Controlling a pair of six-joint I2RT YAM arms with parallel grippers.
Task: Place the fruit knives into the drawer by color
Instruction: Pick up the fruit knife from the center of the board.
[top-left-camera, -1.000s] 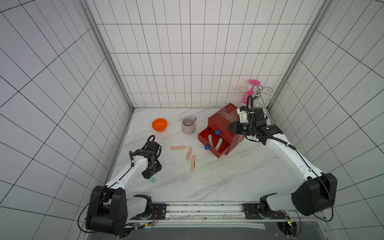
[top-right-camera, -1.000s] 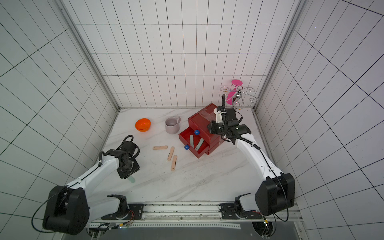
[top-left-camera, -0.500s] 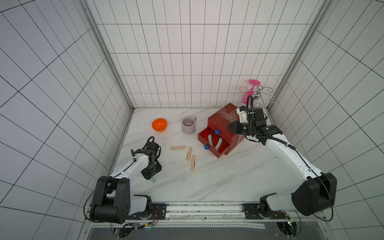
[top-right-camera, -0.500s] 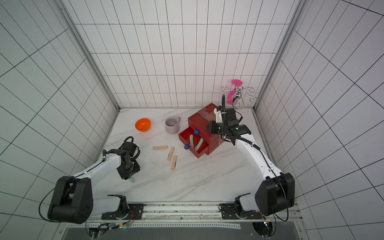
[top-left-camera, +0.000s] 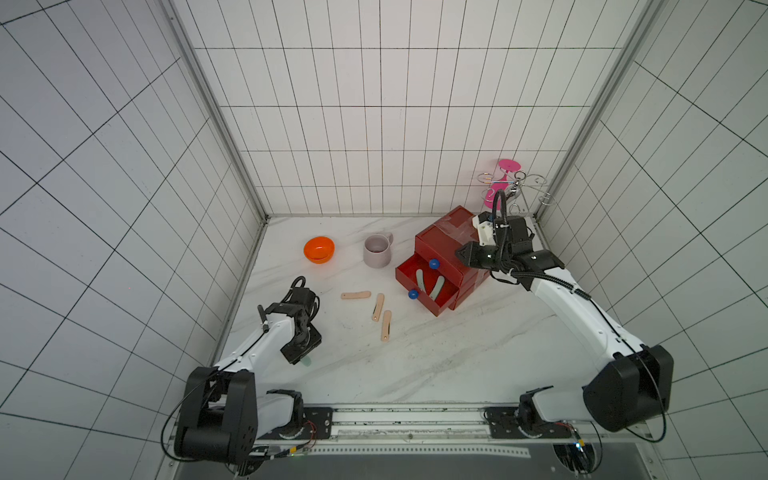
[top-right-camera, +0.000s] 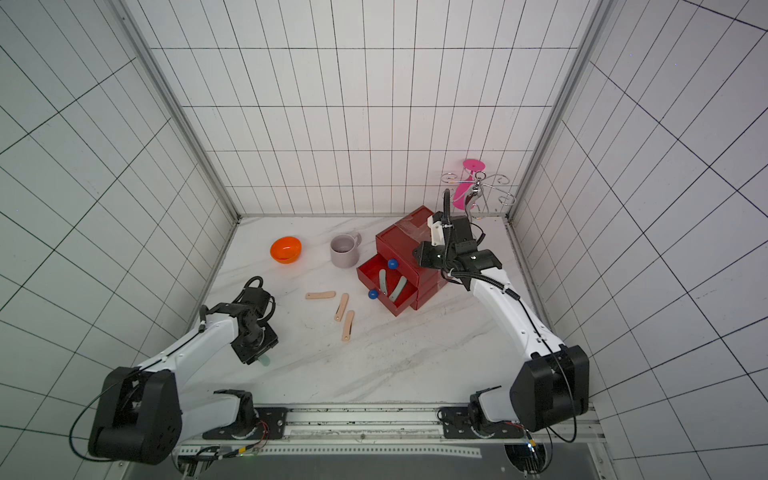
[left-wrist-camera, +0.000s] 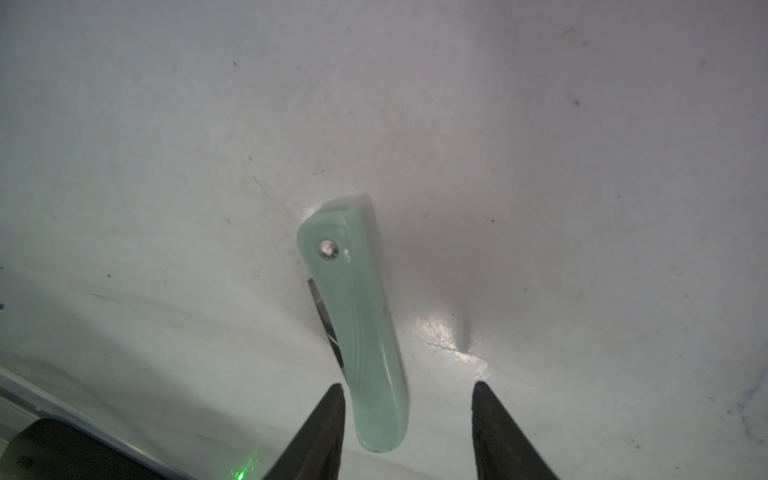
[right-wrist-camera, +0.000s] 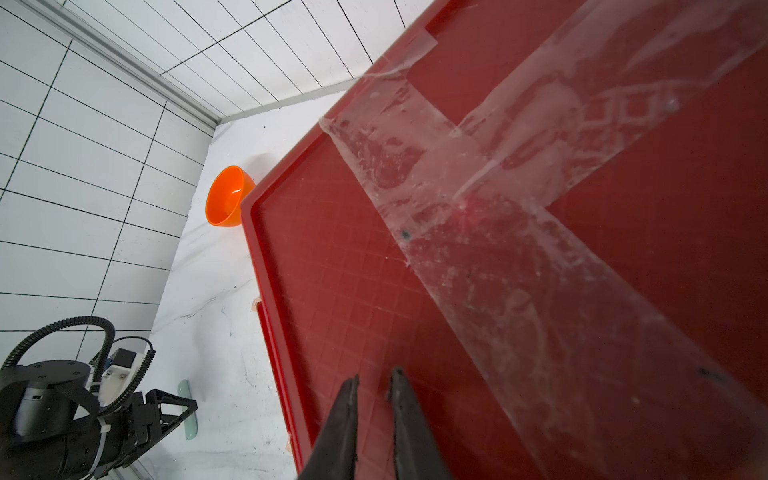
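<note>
A pale mint fruit knife (left-wrist-camera: 357, 324) lies on the white table near its left front, seen in both top views (top-left-camera: 306, 362) (top-right-camera: 264, 360). My left gripper (left-wrist-camera: 409, 386) stands open over it, the knife's end between the fingers with a gap on one side. Three peach-pink knives (top-left-camera: 355, 295) (top-left-camera: 377, 307) (top-left-camera: 386, 326) lie mid-table. The red drawer chest (top-left-camera: 440, 245) has a pulled-out drawer holding two olive-grey knives (top-left-camera: 420, 280) (top-left-camera: 436, 287). My right gripper (right-wrist-camera: 374, 374) is almost shut and empty, its tips at the chest's taped top (right-wrist-camera: 457, 291).
An orange bowl (top-left-camera: 318, 249) and a pale mauve mug (top-left-camera: 377, 251) stand behind the peach knives. A wire rack with a pink glass (top-left-camera: 507, 187) fills the back right corner. Tiled walls enclose the table on three sides.
My left gripper's jaws have opened slightly wider round the mint knife. The right arm and the other knives have not moved.
</note>
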